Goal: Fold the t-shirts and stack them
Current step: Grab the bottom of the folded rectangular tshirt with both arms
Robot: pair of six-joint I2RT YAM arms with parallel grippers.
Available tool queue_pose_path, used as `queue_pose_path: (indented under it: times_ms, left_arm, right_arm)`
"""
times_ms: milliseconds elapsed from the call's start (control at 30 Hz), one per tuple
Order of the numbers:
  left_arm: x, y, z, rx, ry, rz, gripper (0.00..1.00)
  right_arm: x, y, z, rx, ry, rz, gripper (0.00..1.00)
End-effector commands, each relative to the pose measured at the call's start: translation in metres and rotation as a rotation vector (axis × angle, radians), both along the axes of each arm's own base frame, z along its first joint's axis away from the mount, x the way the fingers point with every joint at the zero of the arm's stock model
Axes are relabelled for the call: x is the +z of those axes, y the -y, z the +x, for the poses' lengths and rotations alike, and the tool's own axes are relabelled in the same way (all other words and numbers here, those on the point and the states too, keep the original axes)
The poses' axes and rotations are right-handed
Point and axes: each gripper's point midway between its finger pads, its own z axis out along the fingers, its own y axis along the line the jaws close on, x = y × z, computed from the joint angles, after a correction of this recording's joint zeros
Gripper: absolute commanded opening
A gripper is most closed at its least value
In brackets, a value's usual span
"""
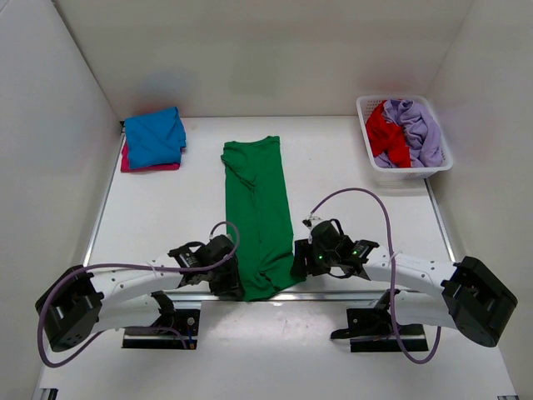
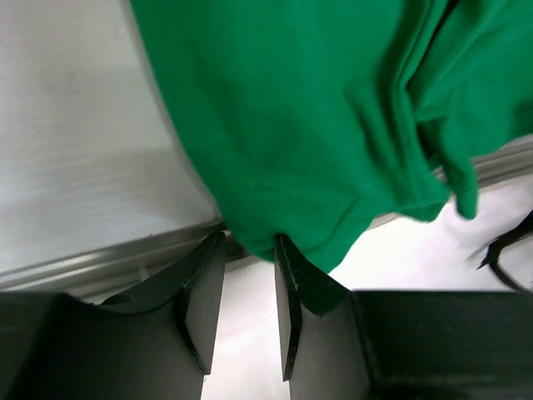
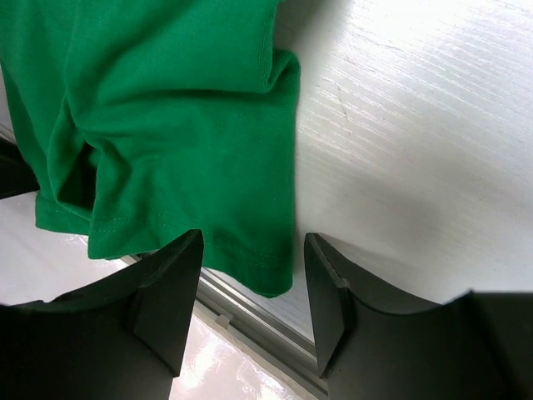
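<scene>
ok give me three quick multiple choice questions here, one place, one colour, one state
1. Where is the basket? A far right B far left C near edge
2. Which tee lies on top at far left? A pink tee B blue tee C yellow tee
3. The right gripper is A open B shut on cloth C unseen
1 A, it shows top right in the top view. 2 B, blue tee lies over pink tee. 3 A, fingers apart, hem of the green tee between them.

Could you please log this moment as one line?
green t-shirt: folded lengthwise, hem at near edge | left pincer: open at hem | right pincer: open at hem
</scene>
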Motion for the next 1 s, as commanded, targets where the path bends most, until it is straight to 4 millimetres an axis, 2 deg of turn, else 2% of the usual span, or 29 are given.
queue_pose_path:
  times_ms: [0, 133, 200, 233, 300, 333, 367, 433, 567, 667, 800, 933, 967]
  left_arm:
    - [-0.001, 0.01, 0.008, 0.051, 0.03, -0.03, 0.41]
    - [-0.005, 0.014, 0.005, 0.035, 0.024, -0.008, 0.41]
    - [-0.007, 0.015, 0.003, 0.024, 0.021, 0.0, 0.29]
    - [-0.009, 0.013, 0.001, 0.022, 0.014, 0.01, 0.18]
    - [-0.005, 0.013, 0.004, 0.031, 0.017, 0.013, 0.12]
    - [-0.007, 0.009, 0.003, 0.028, 0.017, 0.028, 0.01]
    - [-0.001, 0.012, 0.005, 0.029, 0.026, 0.012, 0.0]
    - [0.0, 0.009, 0.008, 0.042, 0.04, 0.016, 0.0]
    - [0.001, 0.006, 0.008, 0.048, 0.042, 0.002, 0.0]
    - [0.007, 0.009, 0.009, 0.043, 0.046, -0.016, 0.0]
    - [0.016, 0.006, 0.014, 0.045, 0.054, -0.006, 0.0]
    - [0.031, 0.009, 0.008, 0.004, 0.043, -0.045, 0.0]
    - [0.033, 0.01, 0.004, -0.015, 0.031, -0.047, 0.0]
  right_arm:
    - [-0.009, 0.008, -0.003, -0.011, -0.013, -0.035, 0.5]
    - [-0.009, 0.007, -0.004, -0.009, -0.018, -0.032, 0.5]
    - [-0.01, 0.008, -0.005, -0.012, -0.023, -0.034, 0.5]
    - [-0.009, 0.007, -0.007, -0.002, -0.028, -0.029, 0.49]
    - [-0.012, 0.009, -0.013, 0.001, -0.046, -0.038, 0.48]
    - [-0.011, 0.009, -0.017, 0.009, -0.049, -0.032, 0.48]
    - [-0.012, 0.01, -0.023, 0.013, -0.065, -0.031, 0.46]
    - [-0.014, 0.01, -0.029, 0.007, -0.083, -0.015, 0.35]
    - [-0.017, 0.01, -0.037, 0.008, -0.112, 0.011, 0.27]
    - [-0.014, 0.007, -0.04, 0.017, -0.116, 0.02, 0.02]
    - [-0.007, 0.008, -0.047, 0.041, -0.142, 0.028, 0.0]
    - [0.009, 0.003, -0.055, 0.081, -0.158, 0.044, 0.0]
    - [0.019, -0.002, -0.052, 0.084, -0.144, 0.07, 0.0]
